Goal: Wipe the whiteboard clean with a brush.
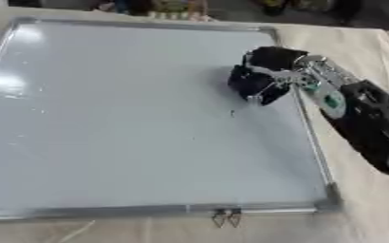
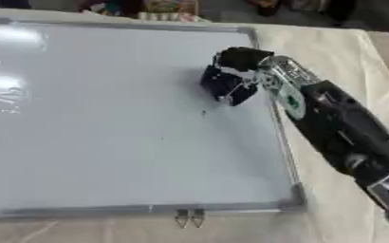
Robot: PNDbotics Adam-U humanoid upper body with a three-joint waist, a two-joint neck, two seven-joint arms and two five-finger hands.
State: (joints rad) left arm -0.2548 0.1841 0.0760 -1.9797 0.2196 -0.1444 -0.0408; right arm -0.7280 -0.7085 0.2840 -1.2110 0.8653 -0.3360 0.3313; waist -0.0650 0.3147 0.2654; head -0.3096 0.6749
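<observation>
A large whiteboard (image 1: 106,123) in a silver frame lies flat on the table and fills most of both views. My right hand (image 1: 263,76) comes in from the right and hovers low over the board's upper right part, just inside the right frame edge. Its fingers are curled down round a dark brush (image 1: 249,88), which is hard to tell apart from the black hand. A small dark mark (image 1: 232,113) sits on the board just below the hand, with a fainter speck (image 1: 194,138) further down. My left hand shows in neither view.
The board rests on a beige table (image 1: 356,47), with a bare strip on the right and along the front. Two metal clips (image 1: 227,218) hang on the board's near frame edge. Colourful items (image 1: 169,8) lie beyond the far edge.
</observation>
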